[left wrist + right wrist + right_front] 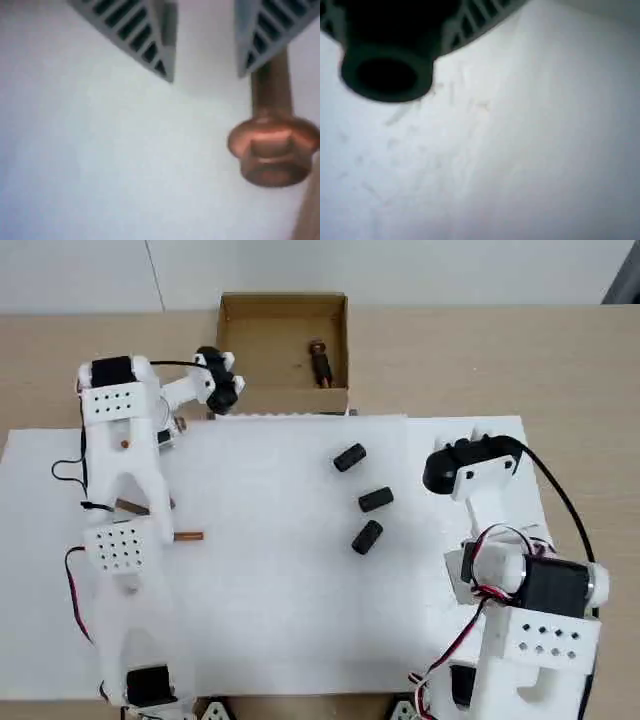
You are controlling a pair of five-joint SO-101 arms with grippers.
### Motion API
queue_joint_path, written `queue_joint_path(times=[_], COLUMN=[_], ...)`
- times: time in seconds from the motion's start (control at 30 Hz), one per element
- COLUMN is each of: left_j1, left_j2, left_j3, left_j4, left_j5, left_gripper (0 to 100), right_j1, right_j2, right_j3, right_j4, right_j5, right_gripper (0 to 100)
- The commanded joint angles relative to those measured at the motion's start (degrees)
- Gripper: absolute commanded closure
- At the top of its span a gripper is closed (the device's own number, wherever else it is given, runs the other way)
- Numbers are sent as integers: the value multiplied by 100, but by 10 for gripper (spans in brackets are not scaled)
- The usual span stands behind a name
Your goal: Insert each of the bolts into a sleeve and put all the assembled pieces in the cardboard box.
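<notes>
Left gripper: jaws apart low over the white mat, nothing between them; a copper bolt lies just beside one finger, head toward the camera.
Right gripper: clamped on a black sleeve, above the mat near its right edge.
Mid-mat: three loose sleeves, apart from each other, between the arms.
Left side: second bolt on the mat beside the left arm.
Far edge: cardboard box, one assembled piece inside.
Open room: bare mat in the near middle; wooden table around it.
</notes>
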Motion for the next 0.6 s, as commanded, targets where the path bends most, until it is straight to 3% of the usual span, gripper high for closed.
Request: queue_joint_path(times=[0.0,0.57], left_j1=[-62,26], left_j2=[-70,422], left_j3=[-207,-145], left_j4=[-255,-747], left_j5=[26,26], left_gripper=[911,919], right_j1=[40,40], right_j2=[-48,-48], right_j3=[-44,-44], right_j4=[-84,-84], right_j5=[-18,-18], right_gripper=[995,995])
